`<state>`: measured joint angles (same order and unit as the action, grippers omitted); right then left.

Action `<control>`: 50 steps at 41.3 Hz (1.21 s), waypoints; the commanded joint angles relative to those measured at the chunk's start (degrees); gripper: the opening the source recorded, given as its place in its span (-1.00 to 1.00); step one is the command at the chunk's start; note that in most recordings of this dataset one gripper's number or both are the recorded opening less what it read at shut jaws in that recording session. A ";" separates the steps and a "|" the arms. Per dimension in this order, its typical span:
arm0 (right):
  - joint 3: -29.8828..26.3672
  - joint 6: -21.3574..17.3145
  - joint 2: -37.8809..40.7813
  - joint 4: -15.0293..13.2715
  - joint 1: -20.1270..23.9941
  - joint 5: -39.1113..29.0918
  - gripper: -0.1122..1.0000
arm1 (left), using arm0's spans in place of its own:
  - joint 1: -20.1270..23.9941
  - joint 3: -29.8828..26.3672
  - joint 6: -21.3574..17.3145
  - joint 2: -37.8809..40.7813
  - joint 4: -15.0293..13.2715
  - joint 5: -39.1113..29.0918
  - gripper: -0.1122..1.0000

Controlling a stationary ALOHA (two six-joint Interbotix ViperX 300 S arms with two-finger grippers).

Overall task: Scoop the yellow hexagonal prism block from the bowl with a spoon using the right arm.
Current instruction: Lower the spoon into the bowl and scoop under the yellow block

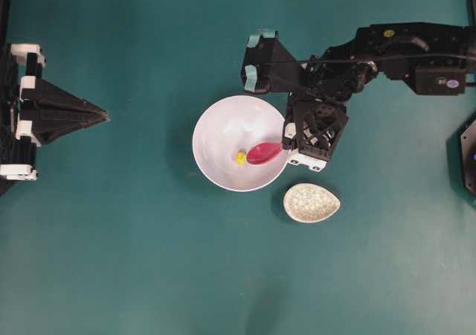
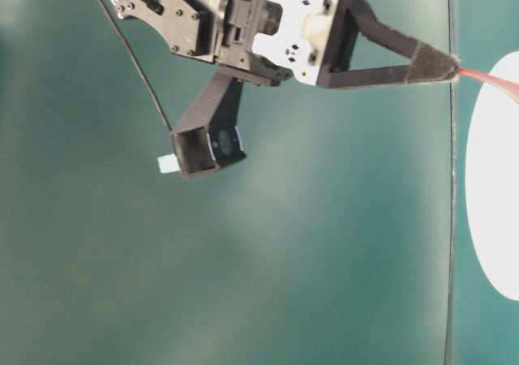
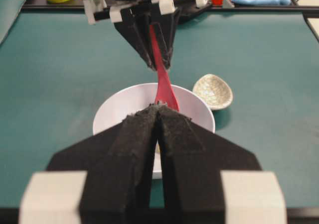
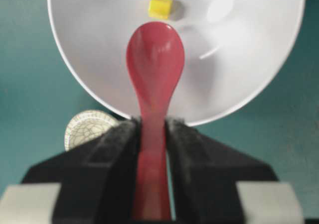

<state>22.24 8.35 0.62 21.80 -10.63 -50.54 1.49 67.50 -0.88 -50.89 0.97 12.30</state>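
The right arm (image 1: 394, 56) reaches in from the right edge of the overhead view and bends down over the bowl's (image 1: 216, 123) right rim, its wrist tilted so the right gripper (image 4: 152, 134) points into the dish. Its jaws are closed on the handle of the pink-red spoon (image 4: 154, 69), one padded finger on each side, and the scoop faces up with nothing in it, low inside the white bowl. The yellow hexagonal prism block (image 4: 160, 7) lies on the bowl's floor just beyond the tip of the scoop. A small speckled egg-shaped dish (image 1: 311, 202) sits on the green table (image 1: 134, 260) just outside the bowl, empty. The left gripper (image 3: 158, 115) rests at the left edge, well apart from the bowl, pointing toward it, its fingers pressed together on nothing.
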 commanded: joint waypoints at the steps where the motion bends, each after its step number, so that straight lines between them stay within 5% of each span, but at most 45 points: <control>1: -1.76 0.00 -0.44 0.00 0.35 0.00 -0.36 | 0.18 -1.05 -0.09 0.35 0.09 0.70 -0.80; 27: -4.75 0.62 4.31 -0.09 0.53 0.97 -0.36 | 0.18 -1.05 0.35 0.09 0.09 1.49 -0.80; 50: -3.34 0.53 5.98 -1.76 0.53 12.04 -0.36 | 0.18 -1.05 0.70 -0.09 0.09 1.49 -0.80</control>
<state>19.16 9.05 7.56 20.74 -10.28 -40.25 1.58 67.50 -0.35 -51.15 0.88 13.18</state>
